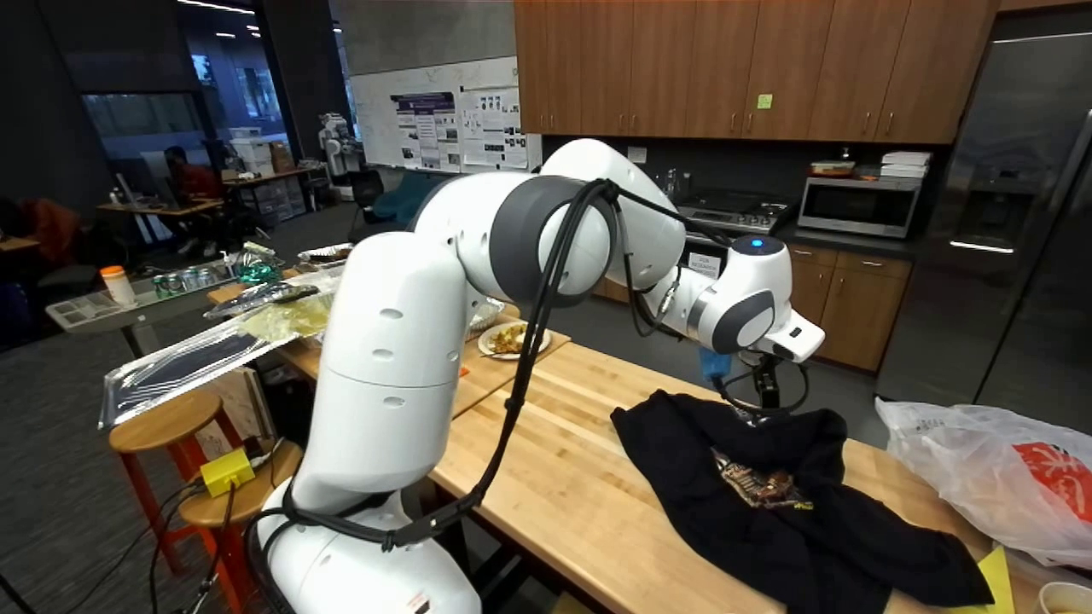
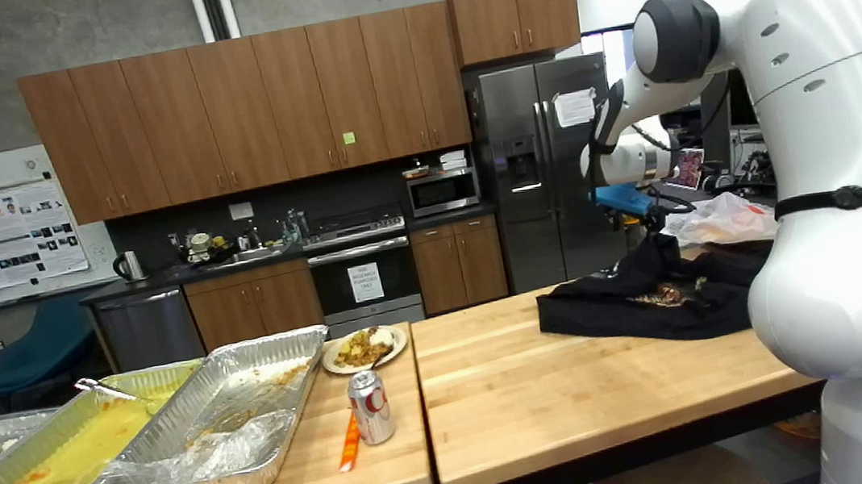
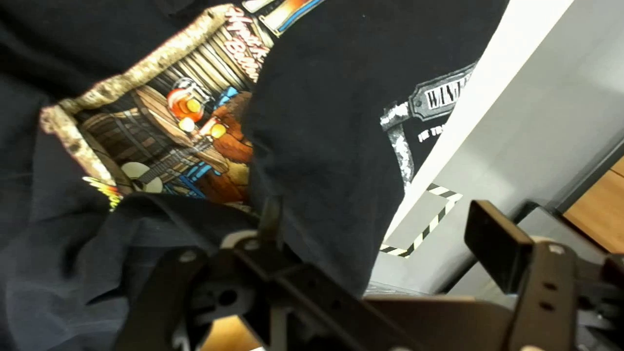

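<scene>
One gripper (image 3: 382,226), jaws wide, hangs by the black shirt (image 1: 772,512) at the tabletop's (image 1: 572,435) far edge; folding looks underway, next calling for lowering to grasp the shirt again.

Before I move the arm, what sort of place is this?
It looks like a shared kitchen in a lab or office: both exterior views show a microwave, a large refrigerator and a whiteboard hung with printed posters.
</scene>
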